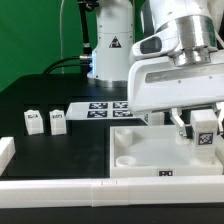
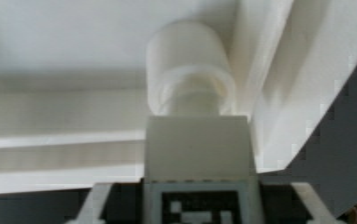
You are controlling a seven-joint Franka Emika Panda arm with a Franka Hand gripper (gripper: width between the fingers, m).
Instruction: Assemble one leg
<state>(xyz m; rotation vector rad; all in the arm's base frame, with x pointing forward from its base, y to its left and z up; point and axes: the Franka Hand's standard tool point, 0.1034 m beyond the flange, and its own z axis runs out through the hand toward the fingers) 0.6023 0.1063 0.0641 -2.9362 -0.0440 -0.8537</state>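
Warning triangle (image 1: 113,43) on arm base (image 1: 106,62)

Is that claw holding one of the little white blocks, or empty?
Holding one: the claw is shut on a leg, its tag facing out.

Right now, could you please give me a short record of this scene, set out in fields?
gripper: shut on the held leg, above the tray
held leg: tag faces the exterior camera; round end points down at the tray in the wrist view
tray: on the table, a corner socket shows empty
loose legs: two, upright, side by side at the exterior view's left, apart from the tray
marker board: flat on the table, behind the tray
leg in socket: yes
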